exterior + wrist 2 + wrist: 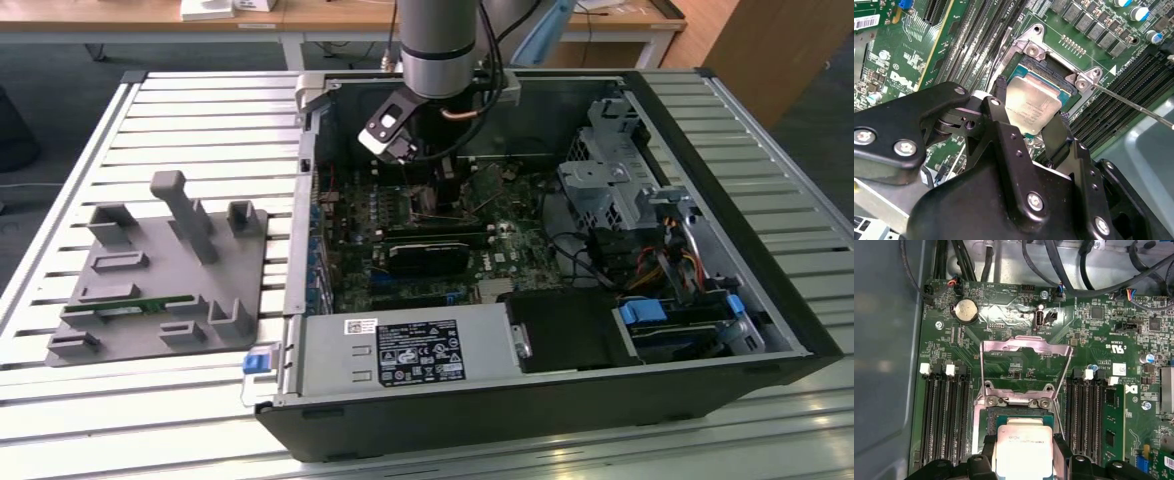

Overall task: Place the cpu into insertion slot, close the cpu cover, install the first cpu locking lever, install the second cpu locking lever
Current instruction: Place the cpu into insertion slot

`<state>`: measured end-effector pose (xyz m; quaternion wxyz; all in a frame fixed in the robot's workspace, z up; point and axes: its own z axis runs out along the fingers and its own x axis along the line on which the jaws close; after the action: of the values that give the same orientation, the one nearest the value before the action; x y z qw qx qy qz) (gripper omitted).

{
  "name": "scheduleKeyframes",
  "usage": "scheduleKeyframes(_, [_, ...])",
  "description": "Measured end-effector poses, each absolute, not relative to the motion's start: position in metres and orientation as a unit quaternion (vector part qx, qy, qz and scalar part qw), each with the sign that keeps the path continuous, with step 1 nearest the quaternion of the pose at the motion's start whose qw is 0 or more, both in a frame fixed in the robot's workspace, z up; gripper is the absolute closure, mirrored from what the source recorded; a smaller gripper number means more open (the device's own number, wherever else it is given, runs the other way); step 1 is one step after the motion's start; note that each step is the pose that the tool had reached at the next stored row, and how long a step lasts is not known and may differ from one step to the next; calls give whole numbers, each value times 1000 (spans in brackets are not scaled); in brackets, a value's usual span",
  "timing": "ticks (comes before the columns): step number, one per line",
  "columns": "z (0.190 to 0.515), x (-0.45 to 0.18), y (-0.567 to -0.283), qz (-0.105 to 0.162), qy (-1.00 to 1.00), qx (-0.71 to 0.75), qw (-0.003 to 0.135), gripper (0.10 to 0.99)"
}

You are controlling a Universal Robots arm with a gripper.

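Cpu (1031, 107) clamped by two opposite edges between the claw's (1030, 102) black fingers (998, 92), jaws parted just to chip width, directly over the insertion slot (1051, 70) in the green board (914, 55); the cpu cover (1026, 342) stands swung up off the slot, inside the open computer case (534, 420)

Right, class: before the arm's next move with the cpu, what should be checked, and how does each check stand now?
1. Grip on cpu: ok, gripper holds two opposite edges.
2. Cover open: ok, it stands up off the slot.
3. Cpu lined up with slot: ok, edges look parallel in the first wrist view.
4. Cpu seated flat: cannot tell.
5. Slot free of debris: cannot tell, cpu hides most of it.
6. Lever released: ok, it angles away from the slot.
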<state>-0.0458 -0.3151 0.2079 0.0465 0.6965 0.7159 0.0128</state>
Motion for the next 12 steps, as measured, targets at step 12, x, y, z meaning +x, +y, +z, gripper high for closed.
scheduleKeyframes(12, [200,-46,-312,12,716,697,46,553])
